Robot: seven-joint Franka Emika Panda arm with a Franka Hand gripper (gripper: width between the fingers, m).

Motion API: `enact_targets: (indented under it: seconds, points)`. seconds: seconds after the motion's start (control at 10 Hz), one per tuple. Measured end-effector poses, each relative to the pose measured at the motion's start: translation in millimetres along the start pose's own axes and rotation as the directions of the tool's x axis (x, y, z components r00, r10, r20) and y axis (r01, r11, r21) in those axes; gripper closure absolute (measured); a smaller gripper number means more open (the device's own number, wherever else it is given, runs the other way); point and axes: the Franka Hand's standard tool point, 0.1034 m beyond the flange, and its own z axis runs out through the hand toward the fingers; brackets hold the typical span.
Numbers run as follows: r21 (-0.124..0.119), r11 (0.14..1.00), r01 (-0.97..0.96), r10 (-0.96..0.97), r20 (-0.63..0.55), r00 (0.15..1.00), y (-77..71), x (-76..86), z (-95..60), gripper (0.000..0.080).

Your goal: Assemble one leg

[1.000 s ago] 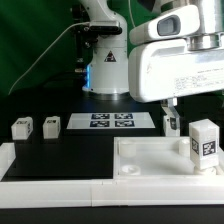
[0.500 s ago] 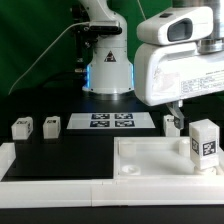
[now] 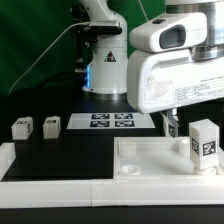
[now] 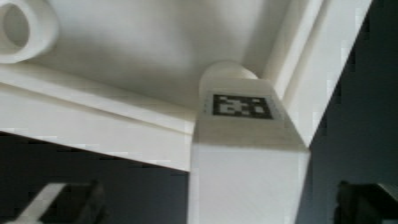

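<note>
A white leg (image 3: 205, 141) with a black-and-white tag stands upright on the large flat white square part (image 3: 150, 160), at the exterior view's right. My gripper (image 3: 172, 120) hangs just behind and to the left of it there, under the big white hand. In the wrist view the leg (image 4: 240, 150) fills the middle, its tag facing the camera. My gripper (image 4: 222, 205) is open. Its dark fingers (image 4: 63, 200) stand on either side of the leg, with a gap on each side. Two more legs (image 3: 22, 128) (image 3: 51, 125) lie at the left.
The marker board (image 3: 110, 122) lies at the back middle of the black table. A round corner socket (image 4: 22, 35) of the square part shows in the wrist view. A white rail (image 3: 60, 185) runs along the table's front. The robot base (image 3: 105, 60) stands behind.
The hand shifted a little to the right and then back left and slightly down. The leg and the other parts have not moved.
</note>
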Motion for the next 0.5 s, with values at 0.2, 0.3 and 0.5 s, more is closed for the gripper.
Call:
enact_targets:
  seconds: [0.2,0.3,0.5]
  points:
    - [-0.002,1.000,0.001,-0.001,-0.010,1.000,-2.1,-1.2,6.4,0.0150]
    - [-0.002,1.000,0.001,-0.001,-0.008,1.000,-2.3,-2.2,7.5,0.0150]
    - [-0.002,1.000,0.003,-0.003,-0.008,1.000,-3.6,-2.0,7.6,0.0166]
